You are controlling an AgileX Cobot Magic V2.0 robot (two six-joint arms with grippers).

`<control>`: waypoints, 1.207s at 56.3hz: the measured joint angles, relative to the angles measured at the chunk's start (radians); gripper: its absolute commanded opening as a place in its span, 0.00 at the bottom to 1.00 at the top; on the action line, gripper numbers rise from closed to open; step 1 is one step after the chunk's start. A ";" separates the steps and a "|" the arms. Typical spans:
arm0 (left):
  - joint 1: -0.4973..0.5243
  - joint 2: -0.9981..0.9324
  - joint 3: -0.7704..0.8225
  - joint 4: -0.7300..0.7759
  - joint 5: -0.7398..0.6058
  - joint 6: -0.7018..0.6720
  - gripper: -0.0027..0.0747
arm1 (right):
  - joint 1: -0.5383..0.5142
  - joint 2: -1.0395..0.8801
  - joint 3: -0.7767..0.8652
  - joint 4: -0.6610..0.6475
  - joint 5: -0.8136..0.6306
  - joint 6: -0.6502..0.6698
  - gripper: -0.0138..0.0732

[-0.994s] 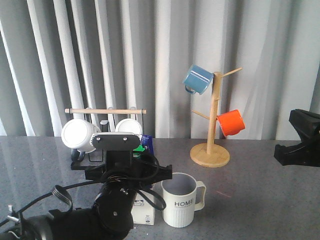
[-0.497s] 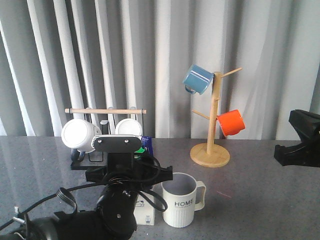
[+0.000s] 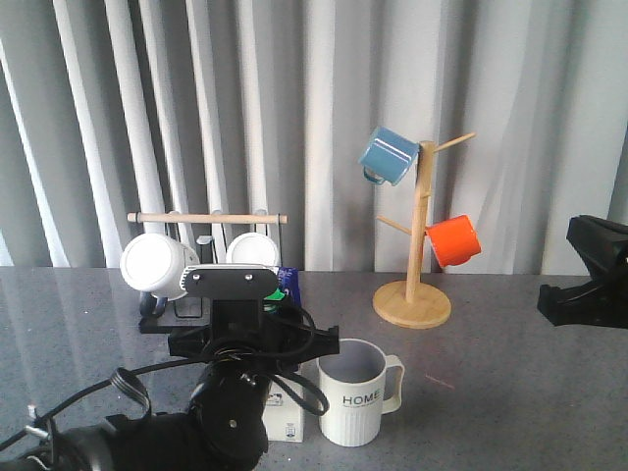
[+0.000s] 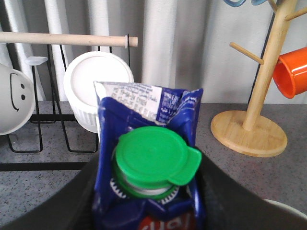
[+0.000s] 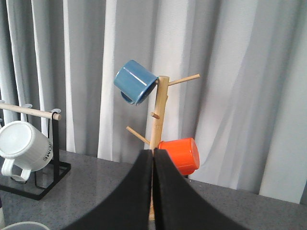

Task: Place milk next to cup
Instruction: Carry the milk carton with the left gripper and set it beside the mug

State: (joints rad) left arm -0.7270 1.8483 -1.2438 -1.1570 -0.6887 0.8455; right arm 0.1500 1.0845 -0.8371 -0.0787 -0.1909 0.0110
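Observation:
The milk (image 4: 146, 143), a blue carton with a green round cap (image 4: 153, 160), stands between my left gripper's (image 4: 149, 184) black fingers (image 4: 72, 201), which press on both its sides. In the front view my left arm (image 3: 231, 285) hides most of the carton; only its blue top (image 3: 286, 278) and white base (image 3: 287, 424) show. The cup (image 3: 355, 404), cream and ribbed with "HOME" lettering, stands just right of the carton on the grey table (image 3: 491, 392), handle to the right. My right gripper (image 5: 153, 158) is shut with nothing in it, at the table's right edge (image 3: 589, 275).
A wooden mug tree (image 3: 413, 294) at the back right carries a blue mug (image 3: 386, 157) and an orange mug (image 3: 453, 240). A black rack with a wooden rod (image 3: 208, 218) at the back left holds white mugs (image 3: 157, 265). Grey curtains hang behind.
My left arm has sunk slightly with its cable shifting; the milk and the cup have stayed where they were. The right arm has not moved.

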 measured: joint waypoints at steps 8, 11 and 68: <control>0.000 0.000 0.000 0.000 0.000 0.000 0.60 | 0.000 0.000 0.000 0.000 0.000 0.000 0.15; 0.000 0.000 0.000 0.001 0.000 0.005 0.74 | 0.000 0.000 0.000 0.000 0.001 0.000 0.15; -0.002 -0.388 0.000 -0.046 0.088 0.136 0.02 | 0.000 0.000 0.000 0.000 0.001 0.000 0.15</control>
State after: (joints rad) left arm -0.7289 1.4600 -1.2438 -1.2026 -0.6009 0.9812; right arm 0.1500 1.0845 -0.8371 -0.0787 -0.1899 0.0110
